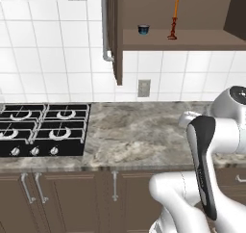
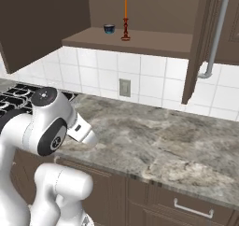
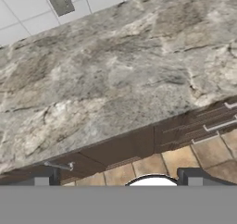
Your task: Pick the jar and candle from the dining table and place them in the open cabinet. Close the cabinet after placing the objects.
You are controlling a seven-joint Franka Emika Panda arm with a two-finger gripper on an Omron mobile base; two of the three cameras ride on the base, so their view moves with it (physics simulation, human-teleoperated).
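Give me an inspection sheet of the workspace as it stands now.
Surface: grey-brown veined marble counter, bare where visible.
Job's things: thin orange taper candle on a dark red-brown base stands upright on the shelf of the open dark brown wooden cabinet; small dark blue jar on the same shelf, beside the candle, apart from it.
Clutter: nothing seen.
Grippers: gripper open, holding nothing, over the counter's front edge.
Cables: nothing seen.
Surroundings: black gas hob, white tiled wall, grey wall socket.
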